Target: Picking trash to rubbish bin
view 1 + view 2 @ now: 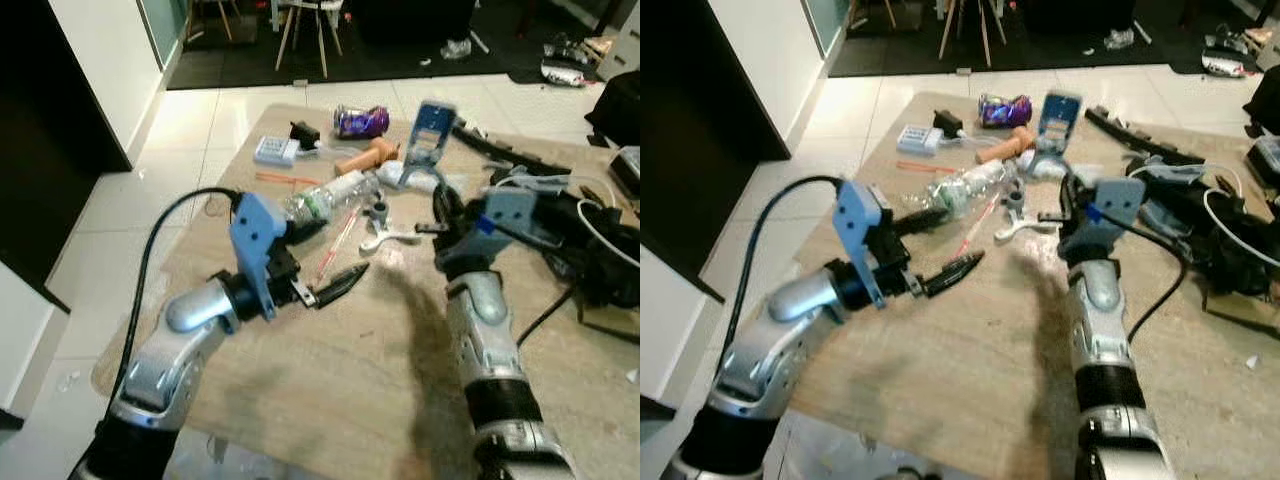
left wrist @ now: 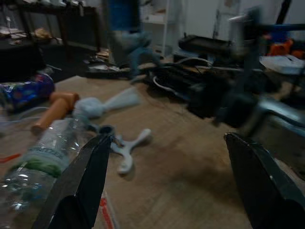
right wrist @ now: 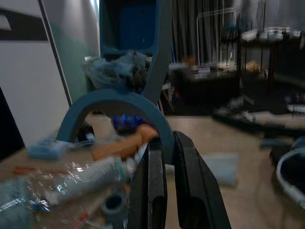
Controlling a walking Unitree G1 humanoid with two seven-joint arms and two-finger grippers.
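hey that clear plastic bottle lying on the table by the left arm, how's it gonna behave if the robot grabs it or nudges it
The plastic bottle looks empty and see-through, so probably light for its size. Its wall appears crinkled, so it may dent under the left end effector, whose fingers stand open above and short of it. It lies on its side on the table, so a nudge could roll it.

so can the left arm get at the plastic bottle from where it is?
Probably yes. The left gripper is open, its fingers raised above and short of the plastic bottle lying on the table, with nothing between them.
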